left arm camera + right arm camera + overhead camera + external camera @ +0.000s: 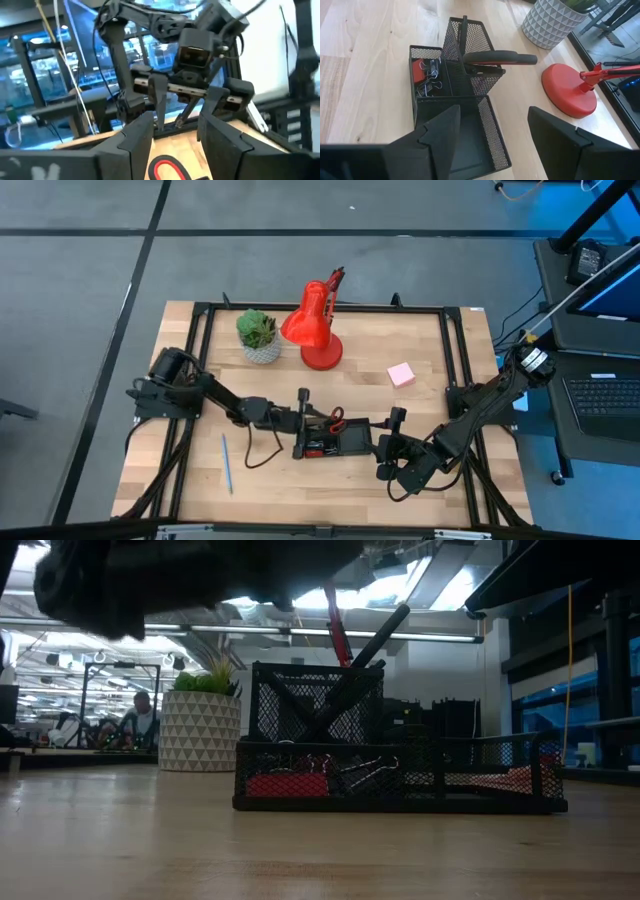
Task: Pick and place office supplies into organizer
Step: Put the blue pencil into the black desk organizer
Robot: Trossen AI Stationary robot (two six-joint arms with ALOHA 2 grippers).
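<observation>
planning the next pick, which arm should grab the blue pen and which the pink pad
Left for the pen: it lies on the left arm's side, near the left end effector. Right for the pad: it sits right of the organizer, nearer the right end effector. Both look open and empty.

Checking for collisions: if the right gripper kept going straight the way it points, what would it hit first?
Probably the organizer: the open right gripper points at its empty low compartment, though depth is unclear.
</observation>
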